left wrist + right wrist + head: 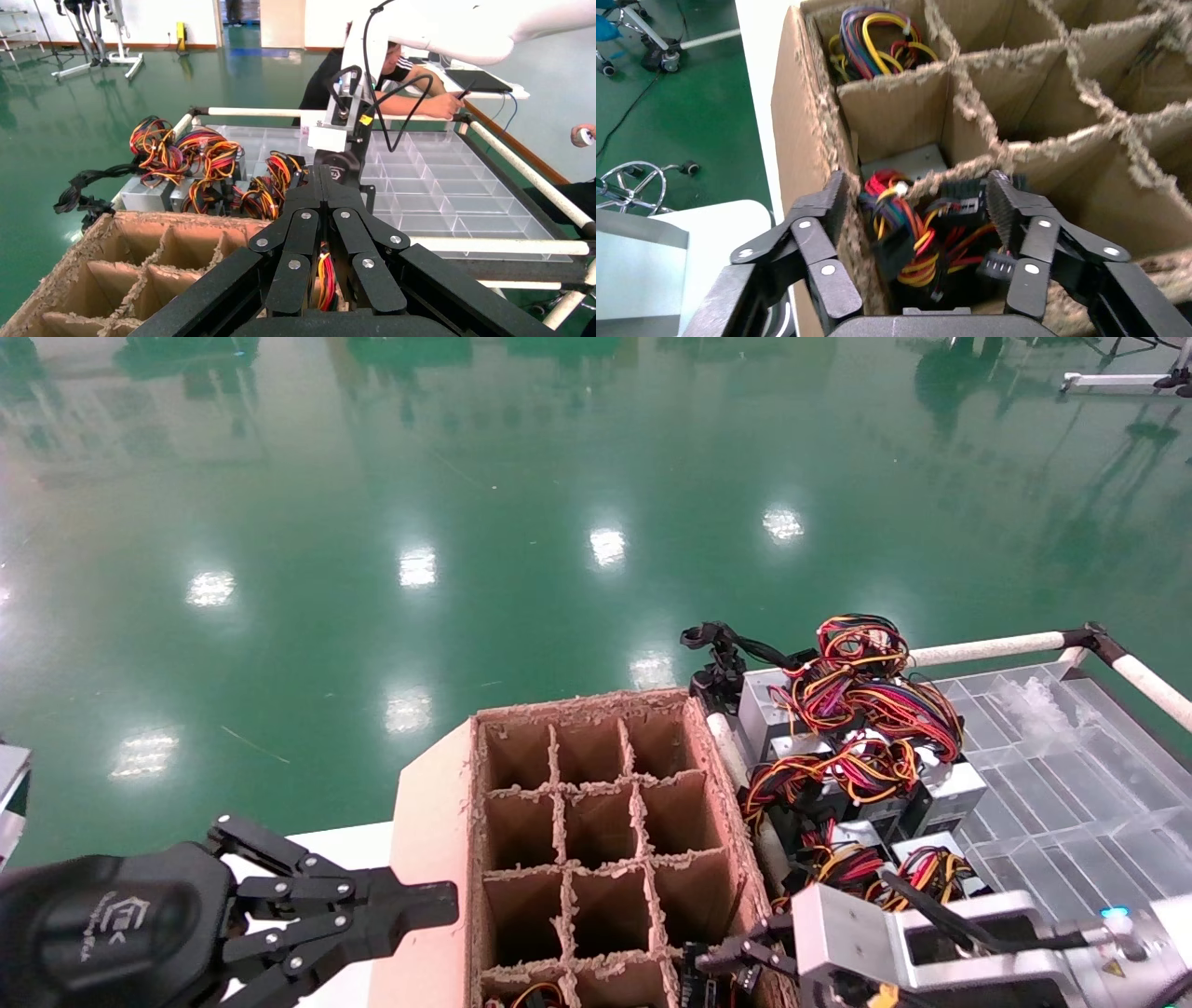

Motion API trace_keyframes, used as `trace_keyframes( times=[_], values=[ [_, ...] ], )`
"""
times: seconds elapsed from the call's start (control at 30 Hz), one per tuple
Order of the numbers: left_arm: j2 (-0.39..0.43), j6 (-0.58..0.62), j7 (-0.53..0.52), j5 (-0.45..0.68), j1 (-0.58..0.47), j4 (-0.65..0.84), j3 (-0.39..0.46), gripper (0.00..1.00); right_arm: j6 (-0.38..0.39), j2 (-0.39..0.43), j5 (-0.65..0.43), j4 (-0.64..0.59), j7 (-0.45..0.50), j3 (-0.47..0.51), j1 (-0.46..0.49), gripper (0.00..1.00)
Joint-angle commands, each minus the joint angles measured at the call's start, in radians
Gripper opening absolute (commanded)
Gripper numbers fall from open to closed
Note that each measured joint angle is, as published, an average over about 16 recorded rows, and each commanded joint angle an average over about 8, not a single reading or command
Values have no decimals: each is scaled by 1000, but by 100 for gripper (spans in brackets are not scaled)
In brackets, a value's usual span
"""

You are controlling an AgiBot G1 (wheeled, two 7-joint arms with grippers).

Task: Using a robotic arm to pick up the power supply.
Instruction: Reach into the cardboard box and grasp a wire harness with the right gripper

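Nearest the robot, the right gripper [916,186] hangs over the near right corner of the cardboard box [800,126], its fingers spread wide and gripping nothing; one finger looks to stand at or outside the box's outer wall, the other over the cell; in that cell lies the power supply [926,246], sunk low, its red, orange and black wires heaped on top and only a strip of grey metal showing; the likely failure is a grip on loose wires rather than the casing, or a finger catching the ragged dividers [968,105] and dragging the box; the cell walls leave little room sideways, so the way in and out is probably straight up and down; to the left the left gripper [438,901] is parked with its fingers pressed together, empty, just beside the box's left wall; farther right, other grey boxes [866,728] with wire bundles crowd the clear tray [1071,784].
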Motion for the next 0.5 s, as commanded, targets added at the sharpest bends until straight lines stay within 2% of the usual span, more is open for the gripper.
trace_keyframes(
  times=[0.03,0.1,0.13,0.5],
  values=[
    [0,0,0,0,0,0,0,76,3,8,0,5,5,1,-4,0],
    [0,0,0,0,0,0,0,96,7,12,1,8,6,3,-10,0],
    [0,0,0,0,0,0,0,100,8,13,1,9,6,3,-12,0],
    [0,0,0,0,0,0,0,100,17,27,8,3,-5,8,-33,0]
  ],
)
